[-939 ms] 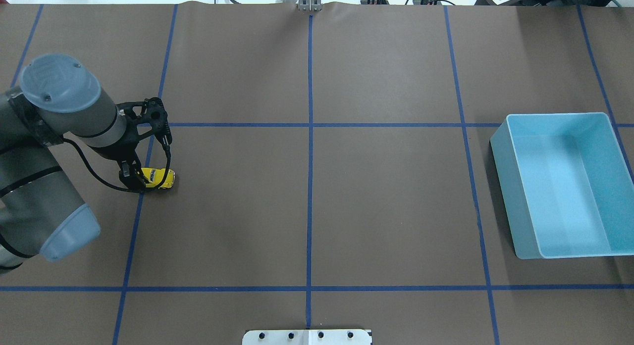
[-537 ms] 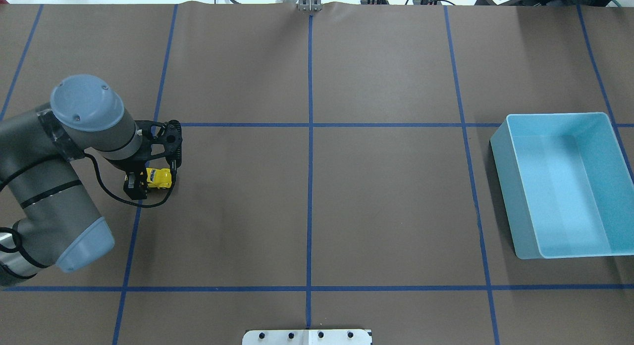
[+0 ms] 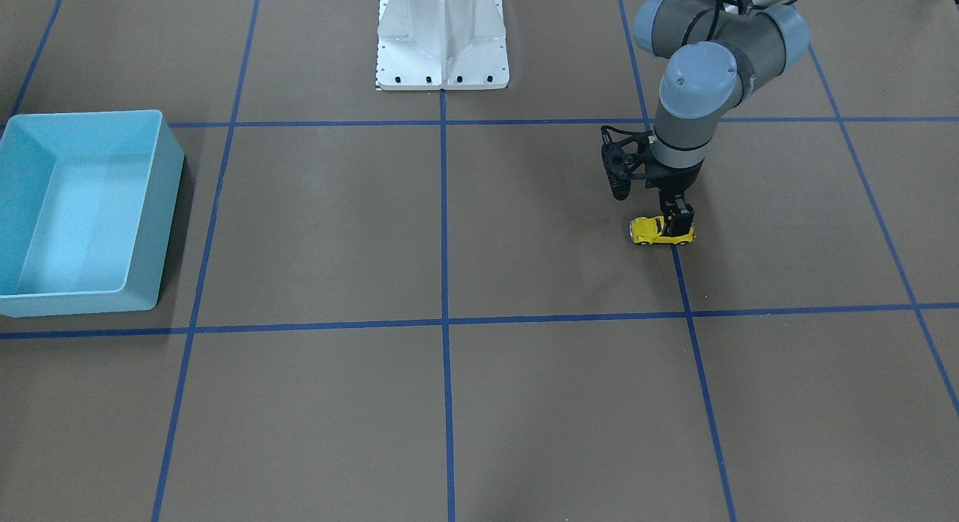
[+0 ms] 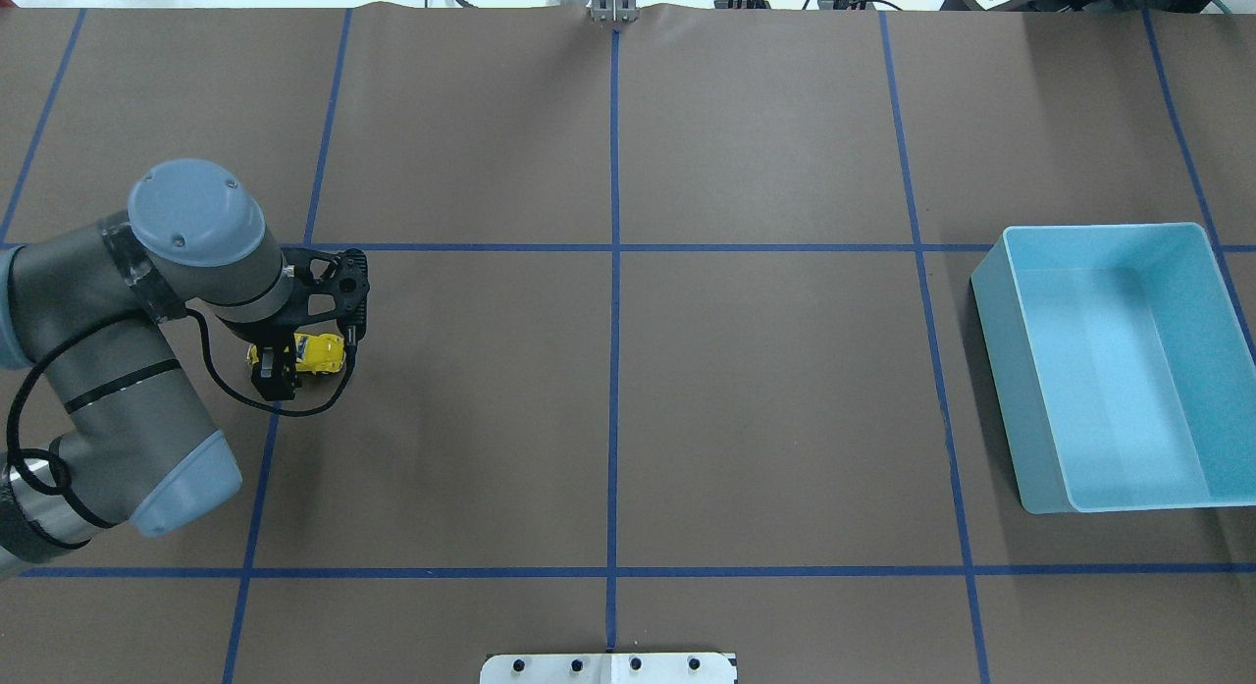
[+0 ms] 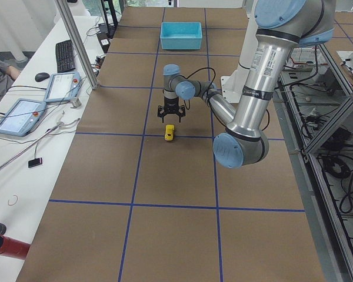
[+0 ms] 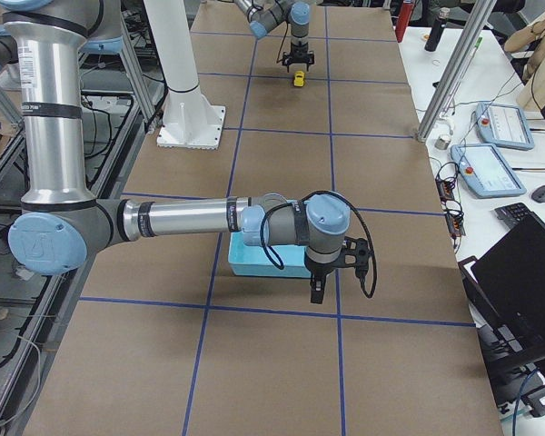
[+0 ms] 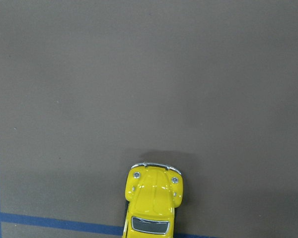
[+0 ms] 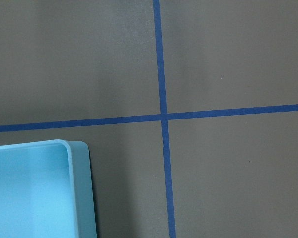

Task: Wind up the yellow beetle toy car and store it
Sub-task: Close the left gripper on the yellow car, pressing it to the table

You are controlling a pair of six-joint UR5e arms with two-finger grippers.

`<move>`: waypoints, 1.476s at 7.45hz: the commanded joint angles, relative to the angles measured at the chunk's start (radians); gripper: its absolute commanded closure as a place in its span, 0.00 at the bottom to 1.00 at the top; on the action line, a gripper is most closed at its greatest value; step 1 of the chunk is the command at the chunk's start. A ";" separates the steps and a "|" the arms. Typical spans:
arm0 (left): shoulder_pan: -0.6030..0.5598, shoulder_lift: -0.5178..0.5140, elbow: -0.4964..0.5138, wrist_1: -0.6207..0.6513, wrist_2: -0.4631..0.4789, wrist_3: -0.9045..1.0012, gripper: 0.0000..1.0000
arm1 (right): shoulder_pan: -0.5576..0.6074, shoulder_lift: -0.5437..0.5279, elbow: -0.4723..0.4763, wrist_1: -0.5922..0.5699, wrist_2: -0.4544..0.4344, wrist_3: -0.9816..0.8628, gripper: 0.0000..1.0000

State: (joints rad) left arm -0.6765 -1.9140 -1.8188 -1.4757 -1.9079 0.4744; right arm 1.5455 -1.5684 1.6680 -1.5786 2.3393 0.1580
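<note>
Item: yellow beetle toy car (image 4: 319,352), wheels-down on table (image 4: 628,419) at robot's left end, long axis nose-first toward distant light blue bin (image 4: 1001,390), not held, open left gripper (image 4: 275,365) above it; right gripper (image 6: 315,291) near bin, finger state unreadable.

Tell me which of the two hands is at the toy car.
The left hand: it is down over the yellow beetle toy car. The right hand hangs by the light blue bin, at the table's other end.
</note>
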 commanded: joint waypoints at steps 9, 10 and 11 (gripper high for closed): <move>0.018 -0.048 0.130 -0.015 0.001 0.000 0.01 | -0.001 0.001 -0.008 0.002 0.000 -0.003 0.00; 0.018 -0.048 0.134 -0.015 0.001 0.000 0.05 | -0.001 0.001 -0.008 0.000 0.000 -0.002 0.00; 0.021 -0.049 0.138 -0.015 0.001 0.000 0.22 | -0.001 0.001 -0.008 0.002 0.000 -0.002 0.00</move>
State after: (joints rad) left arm -0.6575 -1.9622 -1.6864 -1.4904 -1.9068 0.4740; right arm 1.5447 -1.5677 1.6597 -1.5776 2.3393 0.1561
